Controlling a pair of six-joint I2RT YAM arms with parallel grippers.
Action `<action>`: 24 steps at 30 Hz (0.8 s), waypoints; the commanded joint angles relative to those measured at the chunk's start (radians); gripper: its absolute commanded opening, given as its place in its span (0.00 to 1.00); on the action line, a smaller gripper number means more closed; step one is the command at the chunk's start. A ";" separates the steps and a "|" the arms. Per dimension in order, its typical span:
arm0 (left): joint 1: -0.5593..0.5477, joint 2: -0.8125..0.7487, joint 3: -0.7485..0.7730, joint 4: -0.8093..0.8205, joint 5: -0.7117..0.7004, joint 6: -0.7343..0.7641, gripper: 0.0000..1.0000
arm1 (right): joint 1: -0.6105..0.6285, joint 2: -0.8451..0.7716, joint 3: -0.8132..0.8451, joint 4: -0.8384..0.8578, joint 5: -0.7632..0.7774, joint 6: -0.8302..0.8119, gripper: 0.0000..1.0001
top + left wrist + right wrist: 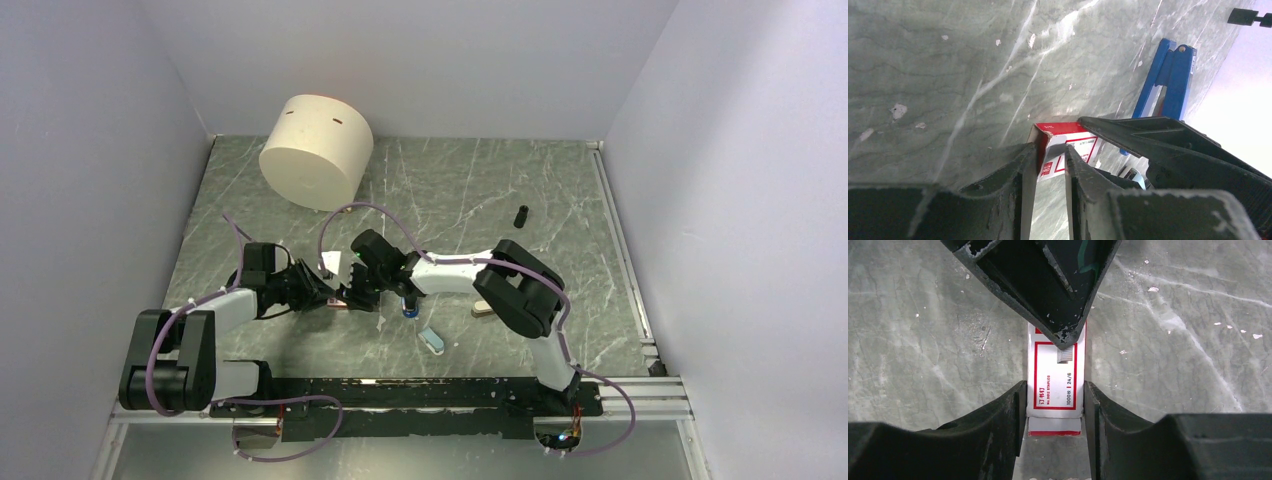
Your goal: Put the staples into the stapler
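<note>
Staples box (1055, 385) sits between fingers (998, 430) of right end effector (1054, 400) (sides touching).

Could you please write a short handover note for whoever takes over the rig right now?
Right gripper: closed on the sides of the staple box, flat on the table.
Left gripper: nearly shut, tips over the box's far end; grip unclear.
Stapler: on the table near the box, not held.
Done: box reached. Left: open it, get a strip out, load the stapler.
</note>
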 commanded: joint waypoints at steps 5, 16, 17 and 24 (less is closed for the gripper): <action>-0.003 0.033 -0.011 0.022 0.072 -0.007 0.32 | -0.002 0.046 0.013 0.037 -0.036 -0.043 0.46; 0.033 0.089 -0.005 0.018 0.100 -0.005 0.28 | -0.005 0.074 0.020 0.064 -0.084 -0.074 0.45; 0.033 0.091 -0.001 0.013 0.096 -0.003 0.28 | -0.007 0.072 0.022 0.064 -0.080 -0.068 0.46; 0.059 0.039 0.038 -0.090 0.022 0.028 0.35 | -0.037 -0.023 0.029 0.065 -0.025 0.115 0.71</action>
